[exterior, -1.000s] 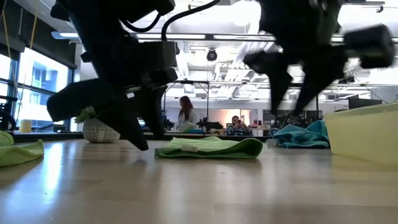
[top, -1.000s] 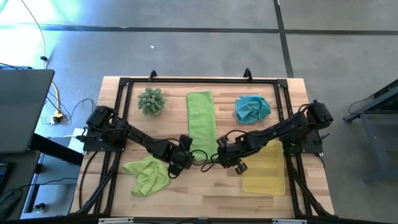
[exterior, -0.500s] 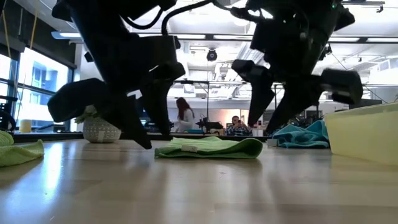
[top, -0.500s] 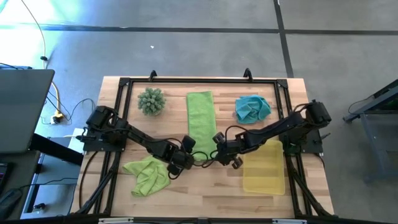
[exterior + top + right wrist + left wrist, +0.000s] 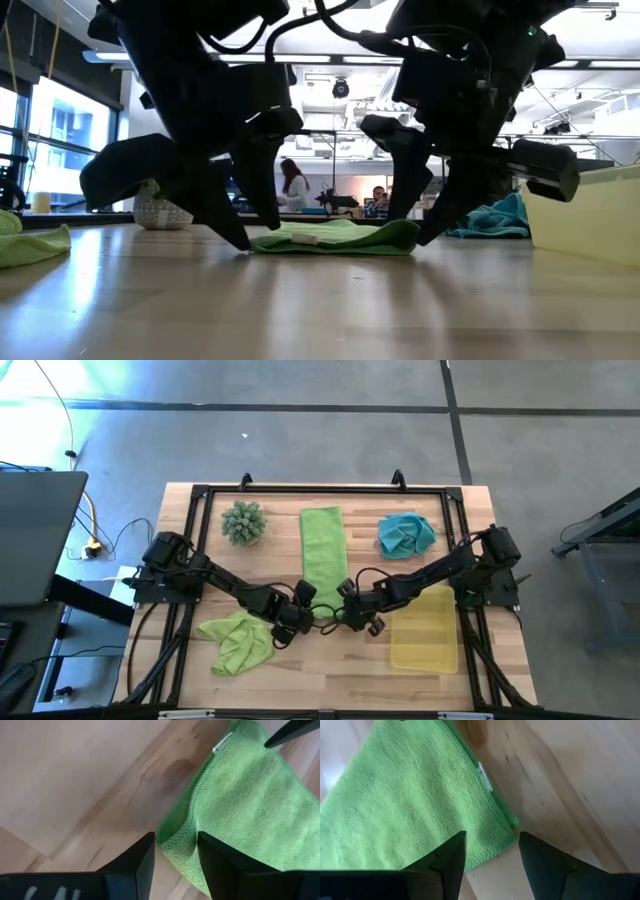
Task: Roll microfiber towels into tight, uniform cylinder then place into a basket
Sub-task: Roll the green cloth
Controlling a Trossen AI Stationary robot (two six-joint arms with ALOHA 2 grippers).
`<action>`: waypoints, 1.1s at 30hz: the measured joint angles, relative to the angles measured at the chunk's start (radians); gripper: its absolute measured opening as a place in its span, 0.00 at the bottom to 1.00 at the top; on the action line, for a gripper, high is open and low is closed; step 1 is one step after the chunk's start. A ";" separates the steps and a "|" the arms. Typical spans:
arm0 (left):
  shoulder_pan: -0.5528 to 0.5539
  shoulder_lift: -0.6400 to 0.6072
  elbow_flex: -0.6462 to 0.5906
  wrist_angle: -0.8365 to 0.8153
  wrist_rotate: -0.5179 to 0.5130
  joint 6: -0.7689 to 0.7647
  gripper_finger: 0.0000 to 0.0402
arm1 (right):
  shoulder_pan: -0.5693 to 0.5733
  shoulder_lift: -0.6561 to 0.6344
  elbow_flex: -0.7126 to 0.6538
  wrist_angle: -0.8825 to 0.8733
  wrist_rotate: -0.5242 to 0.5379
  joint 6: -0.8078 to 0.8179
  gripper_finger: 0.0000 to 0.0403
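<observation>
A lime green microfiber towel (image 5: 322, 550), folded into a long strip, lies flat along the table's middle. My left gripper (image 5: 492, 852) is open over the strip's near left corner (image 5: 506, 831). My right gripper (image 5: 176, 851) is open over the near right corner (image 5: 172, 837). In the low view each gripper's fingers reach down on either side of one end of the strip (image 5: 335, 236). A second lime towel (image 5: 238, 641) lies crumpled at the near left. A teal towel (image 5: 406, 533) lies bunched at the far right. The yellow basket (image 5: 425, 630) sits at the near right. My left gripper comes slanting down from the left, one fingertip (image 5: 240, 238) at table height beside the strip's corner and the other (image 5: 270, 218) over its top; I cannot tell whether either touches. My right gripper slants down from the right with the folded corner (image 5: 175, 839) between its fingers; touch cannot be told.
A spiky green plant ball (image 5: 243, 522) stands at the far left. A black frame (image 5: 320, 489) runs round the tabletop. Bare wood lies between the strip's near end and the table's near edge. The two arms almost meet at the middle.
My right gripper has come down and toward the table's left, onto the strip's near right corner, rolling its wrist as it sank; its fingers now straddle that corner. My left gripper has kept its place at the near left corner. The towels have not moved.
</observation>
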 joint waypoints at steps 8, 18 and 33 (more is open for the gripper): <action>-0.004 0.000 0.000 -0.007 -0.021 -0.013 0.43 | 0.019 0.000 0.000 -0.004 -0.005 0.171 0.20; -0.004 0.005 0.000 0.062 0.053 -0.063 0.43 | 0.019 0.000 0.000 -0.006 -0.006 0.309 0.01; 0.008 0.057 0.003 0.078 0.055 -0.330 0.34 | 0.019 0.001 0.000 -0.005 -0.006 0.435 0.02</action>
